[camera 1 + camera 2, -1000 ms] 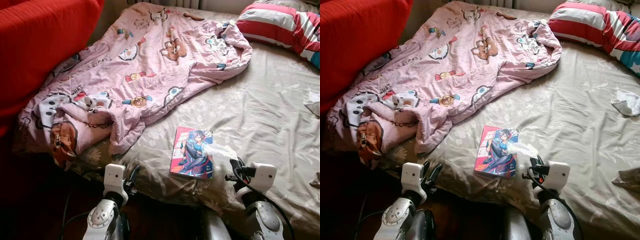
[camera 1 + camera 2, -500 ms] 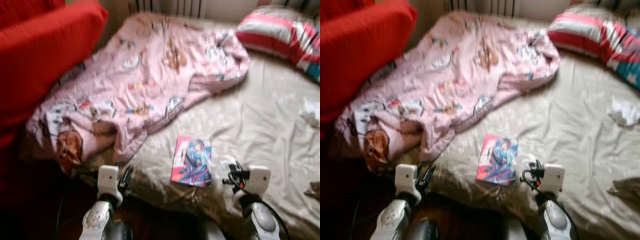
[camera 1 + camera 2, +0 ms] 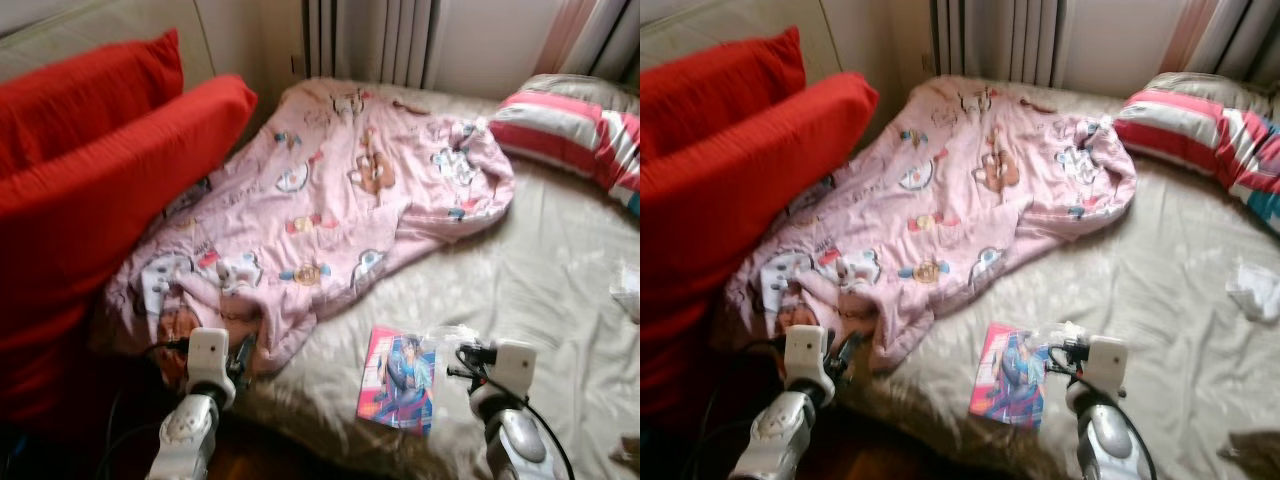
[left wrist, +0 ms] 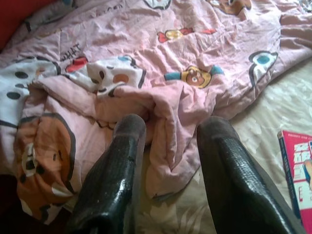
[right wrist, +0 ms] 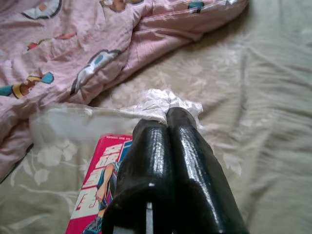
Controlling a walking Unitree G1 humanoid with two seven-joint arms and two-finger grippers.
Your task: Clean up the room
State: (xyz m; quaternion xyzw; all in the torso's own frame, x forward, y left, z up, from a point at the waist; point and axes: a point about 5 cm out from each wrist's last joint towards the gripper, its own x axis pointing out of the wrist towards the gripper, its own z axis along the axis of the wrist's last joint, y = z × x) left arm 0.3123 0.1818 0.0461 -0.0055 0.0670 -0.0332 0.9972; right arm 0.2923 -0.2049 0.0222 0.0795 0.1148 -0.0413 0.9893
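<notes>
- Pink quilt (image 3: 330, 210) with cartoon animals lies rumpled across the near-left part of the bed, one corner bunched up at the mattress edge.
- Beige sheet (image 3: 540, 290) covers the rest of the bed, creased all over.
- Left gripper (image 4: 168, 146) hovers just before that bunched corner — its two black fingers (image 4: 117, 170) stand apart with nothing between them.
- Right gripper (image 5: 168, 117) has its fingers pressed together, pinching a thin clear plastic wrapper (image 5: 161, 102) at the tips; the wrapper trails over the sheet beside the book.
- Comic book (image 3: 400, 380) with a pink-and-blue cover lies flat on the sheet near the bed's front edge, between the two arms and just beside the right gripper.
- Red cushions (image 3: 90, 190) are stacked at the left, touching the quilt's side.
- Striped pillow (image 3: 570, 130) sits at the far right — well apart from the book.
- Small white crumpled thing (image 3: 1255, 290) rests on the sheet at the right; what it is I cannot tell.
</notes>
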